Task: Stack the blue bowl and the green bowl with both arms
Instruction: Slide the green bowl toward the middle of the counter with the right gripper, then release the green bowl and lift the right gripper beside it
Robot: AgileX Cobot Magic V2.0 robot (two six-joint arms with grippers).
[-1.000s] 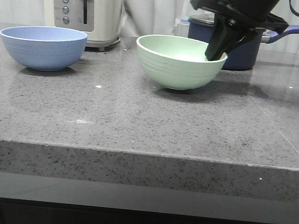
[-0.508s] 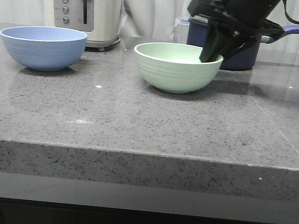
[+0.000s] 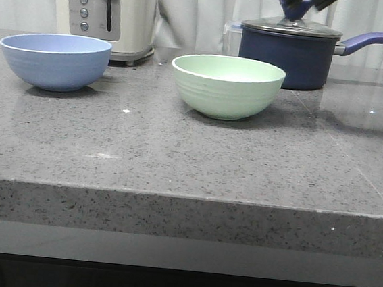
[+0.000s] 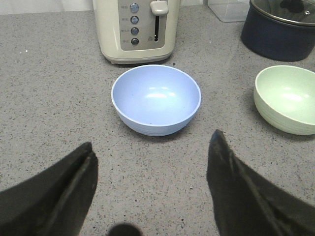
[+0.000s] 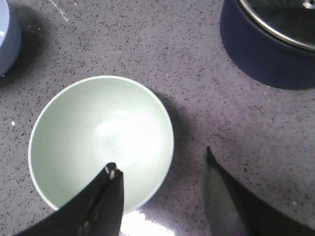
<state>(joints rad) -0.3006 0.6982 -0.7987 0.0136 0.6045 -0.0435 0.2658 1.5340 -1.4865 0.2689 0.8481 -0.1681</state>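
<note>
Grey speckled stone counter (image 3: 177, 156) holds the blue bowl (image 3: 54, 60) at the far left and the green bowl (image 3: 226, 86) near the middle, well apart, both upright and empty. Above the green bowl, the right gripper (image 5: 162, 196) hangs with fingers apart. The left gripper (image 4: 152, 189), fingers also spread, faces the blue bowl. A white toaster (image 3: 109, 10) and navy saucepan (image 3: 291, 55) stand behind.

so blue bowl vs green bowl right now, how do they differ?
The blue bowl is periwinkle with smooth sides; the green bowl is mint with faint ridges and looks slightly wider. Blue sits by the toaster under the open left gripper; green sits by the saucepan below the open right gripper. Both are upright, empty and ungripped.
</note>
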